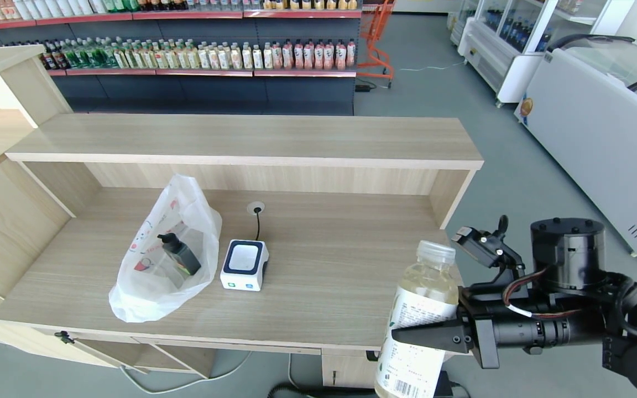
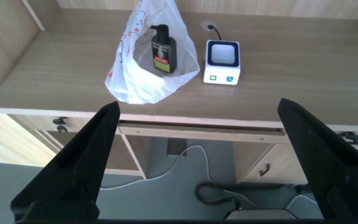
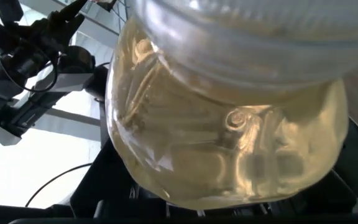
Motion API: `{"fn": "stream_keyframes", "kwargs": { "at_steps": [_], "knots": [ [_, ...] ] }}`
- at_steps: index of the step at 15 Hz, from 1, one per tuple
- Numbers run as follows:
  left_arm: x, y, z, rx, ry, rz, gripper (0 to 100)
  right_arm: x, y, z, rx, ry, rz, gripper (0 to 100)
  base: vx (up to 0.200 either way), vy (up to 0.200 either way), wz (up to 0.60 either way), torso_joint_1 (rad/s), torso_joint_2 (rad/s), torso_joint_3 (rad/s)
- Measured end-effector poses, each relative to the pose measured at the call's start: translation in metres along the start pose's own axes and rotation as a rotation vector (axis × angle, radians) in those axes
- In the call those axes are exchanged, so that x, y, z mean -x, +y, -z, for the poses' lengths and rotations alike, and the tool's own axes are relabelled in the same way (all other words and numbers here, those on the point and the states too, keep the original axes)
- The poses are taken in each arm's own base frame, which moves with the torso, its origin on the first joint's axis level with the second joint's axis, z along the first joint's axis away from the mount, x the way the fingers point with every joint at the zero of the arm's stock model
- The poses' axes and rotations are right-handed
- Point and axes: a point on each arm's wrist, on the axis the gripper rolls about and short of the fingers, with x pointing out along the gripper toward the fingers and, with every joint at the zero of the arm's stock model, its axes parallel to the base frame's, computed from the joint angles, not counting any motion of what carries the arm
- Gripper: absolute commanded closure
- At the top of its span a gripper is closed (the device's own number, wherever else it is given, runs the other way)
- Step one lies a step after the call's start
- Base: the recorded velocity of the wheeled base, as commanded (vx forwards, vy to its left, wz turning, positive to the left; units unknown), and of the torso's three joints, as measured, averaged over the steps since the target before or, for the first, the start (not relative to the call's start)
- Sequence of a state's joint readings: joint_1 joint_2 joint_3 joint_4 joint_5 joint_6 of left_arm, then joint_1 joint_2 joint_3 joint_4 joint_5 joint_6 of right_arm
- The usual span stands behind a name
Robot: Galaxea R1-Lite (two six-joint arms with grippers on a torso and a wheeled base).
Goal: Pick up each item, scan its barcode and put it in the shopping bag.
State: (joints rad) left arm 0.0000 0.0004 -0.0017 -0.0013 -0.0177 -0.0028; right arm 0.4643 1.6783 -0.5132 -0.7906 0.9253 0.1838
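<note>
Right end effector (image 1: 434, 331) squeezing a yellow drink bottle (image 1: 428, 282) by the desk's (image 1: 340, 276) near right corner, left end effector (image 2: 199, 107) spread wide, shopping bag (image 1: 152, 282) on the desk, dark pump bottle (image 1: 181, 255) inside, scanner (image 1: 244, 264) beside it.

The right arm's squat black drum-shaped joint housing (image 1: 567, 246) carries a ring of small round screws on its top. Below the housing runs a matte black ribbed cylindrical forearm (image 1: 539, 330). Beside the housing, red, brown and white cables (image 1: 517, 301) loop past a small black angular camera bracket (image 1: 484, 246) with silver screws. The right end effector (image 1: 413, 329) shows a black wedge-shaped finger (image 1: 434, 335). The left end effector (image 2: 197, 106) has two broad, flat black fingers (image 2: 73, 168) with blunt tips.
</note>
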Motion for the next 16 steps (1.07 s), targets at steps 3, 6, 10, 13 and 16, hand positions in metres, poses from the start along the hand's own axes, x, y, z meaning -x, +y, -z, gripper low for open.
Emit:
{"fn": "stream_keyframes", "kwargs": {
  "at_steps": [3, 6, 10, 13, 16],
  "knots": [
    [0.0, 0.0, 0.0, 0.0, 0.0, 0.0, 0, -0.001, 0.002, -0.002, 0.0, -0.003, -0.009, 100, 0.0, 0.0, 0.0, 0.0, 0.0, 0.0],
    [0.0, 0.0, 0.0, 0.0, 0.0, 0.0, 0, -0.002, 0.003, -0.003, 0.004, -0.003, -0.012, 100, 0.0, 0.0, 0.0, 0.0, 0.0, 0.0],
    [0.0, 0.0, 0.0, 0.0, 0.0, 0.0, 0, -0.002, 0.004, -0.003, 0.017, -0.006, 0.004, 100, 0.0, 0.0, 0.0, 0.0, 0.0, 0.0],
    [0.0, 0.0, 0.0, 0.0, 0.0, 0.0, 0, 0.002, 0.002, -0.012, 0.188, -0.086, 0.199, 100, 0.0, 0.0, 0.0, 0.0, 0.0, 0.0],
    [0.0, 0.0, 0.0, 0.0, 0.0, 0.001, 0, 0.033, -0.011, -0.022, 0.529, -0.129, 0.495, 100, 0.0, 0.0, 0.0, 0.0, 0.0, 0.0]
  ]
}}
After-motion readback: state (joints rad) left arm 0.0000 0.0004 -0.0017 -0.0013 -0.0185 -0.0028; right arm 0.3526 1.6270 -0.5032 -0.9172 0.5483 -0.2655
